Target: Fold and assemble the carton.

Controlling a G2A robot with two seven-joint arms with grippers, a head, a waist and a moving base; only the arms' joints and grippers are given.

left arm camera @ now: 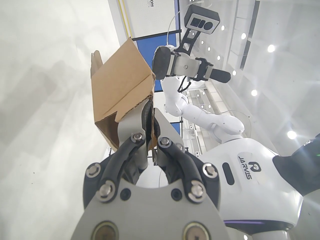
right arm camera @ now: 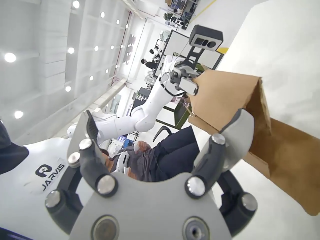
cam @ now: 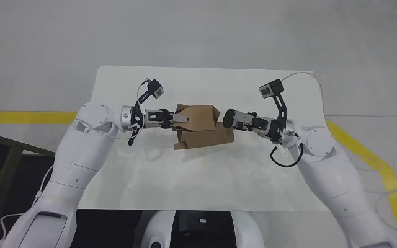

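Observation:
The brown cardboard carton point(cam: 198, 127) is held partly unfolded above the middle of the white table point(cam: 124, 180), between both arms. My left gripper point(cam: 177, 118) is shut on the carton's edge; in the left wrist view a cardboard flap point(left arm camera: 117, 81) is pinched between its fingers point(left arm camera: 150, 118). My right gripper point(cam: 226, 119) is at the carton's opposite end and stands wide open. In the right wrist view one of its fingers point(right arm camera: 237, 126) is close to the carton's side point(right arm camera: 225, 93), while the other finger point(right arm camera: 87, 123) is far from it. The left gripper point(right arm camera: 192, 86) shows at the carton's far end.
The table top around the carton is bare white point(cam: 205, 180). Yellow floor tape point(cam: 37, 116) runs past the table on both sides. The right gripper point(left arm camera: 191, 68) faces the left wrist camera from just beyond the carton.

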